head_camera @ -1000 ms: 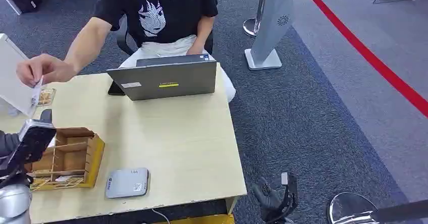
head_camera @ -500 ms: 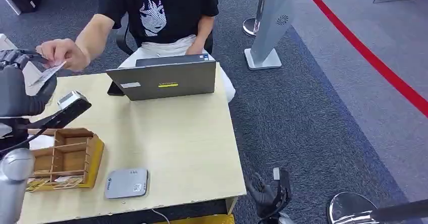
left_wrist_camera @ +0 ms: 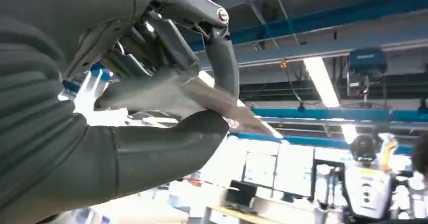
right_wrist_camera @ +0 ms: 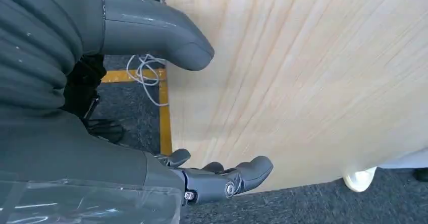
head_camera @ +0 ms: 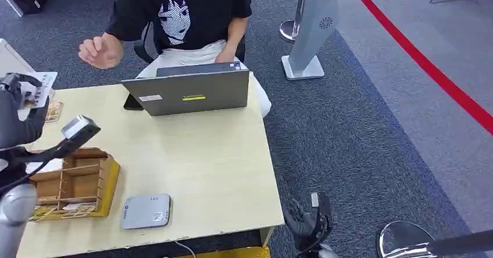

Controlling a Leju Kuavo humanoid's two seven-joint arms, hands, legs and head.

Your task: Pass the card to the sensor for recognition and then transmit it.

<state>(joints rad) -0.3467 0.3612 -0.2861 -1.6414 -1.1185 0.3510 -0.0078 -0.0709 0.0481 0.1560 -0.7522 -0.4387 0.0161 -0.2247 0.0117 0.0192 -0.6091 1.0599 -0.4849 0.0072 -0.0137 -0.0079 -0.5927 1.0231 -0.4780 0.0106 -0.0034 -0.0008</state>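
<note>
My left hand is raised over the table's far left corner and pinches a white printed card by its edge. In the left wrist view the card sits flat between the thick thumb and the dark fingers of that hand, pointing right and slightly down. The sensor, a flat grey pad, lies near the table's front edge, well below and to the right of the card. My right hand hangs open beside the table's front right corner, and its fingers are spread with nothing in them.
A person sits behind a grey laptop with one hand raised off the table. A wooden compartment box stands at the front left. Another card lies at the far left. A sign stand is on the carpet.
The person passed the card to my left hand, which rose from beside the box, then drew their hand back toward their body. My right hand stayed hanging.
</note>
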